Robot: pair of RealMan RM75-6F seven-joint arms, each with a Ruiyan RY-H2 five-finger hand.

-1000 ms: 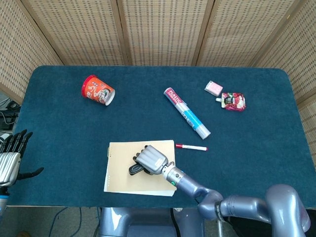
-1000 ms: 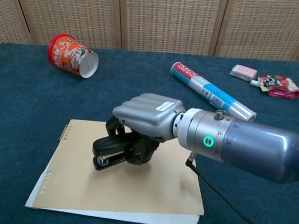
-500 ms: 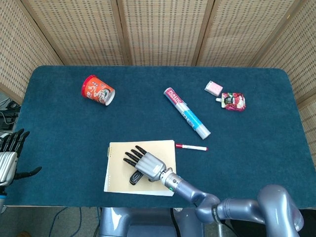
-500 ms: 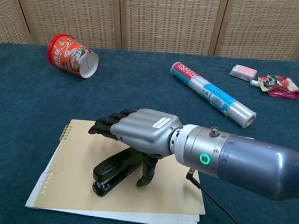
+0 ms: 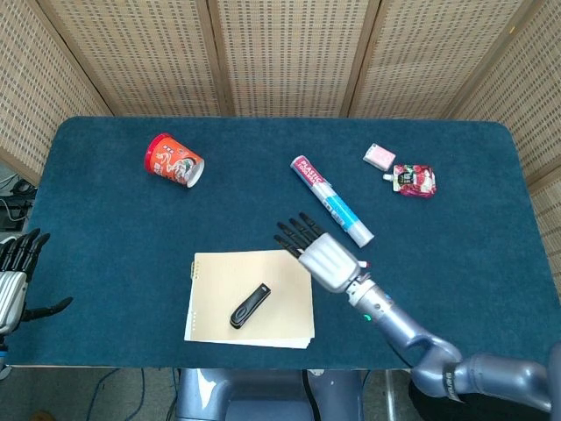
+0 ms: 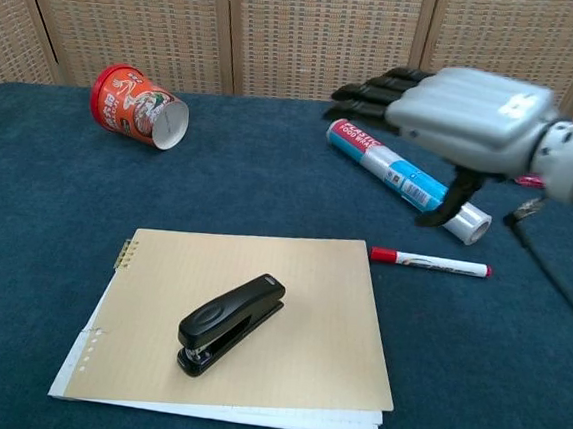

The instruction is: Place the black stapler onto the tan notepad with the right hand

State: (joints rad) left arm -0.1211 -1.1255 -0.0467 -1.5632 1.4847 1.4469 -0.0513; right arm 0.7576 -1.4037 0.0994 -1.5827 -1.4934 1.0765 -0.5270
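Right hand (image 6: 466,112) raised, fingers spread, holding nothing, at two o'clock from the tan notepad (image 6: 308,307), black stapler (image 6: 230,322) lying on that notepad, left hand (image 5: 16,281) empty, fingers apart, off the table's nine o'clock edge.

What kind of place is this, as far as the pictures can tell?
Probably a robot test station rather than a real office or kitchen. A table covered in dark blue cloth stands inside woven screen panels, and unrelated things, a black stapler on a tan notepad and a tipped red cup, lie spread out.
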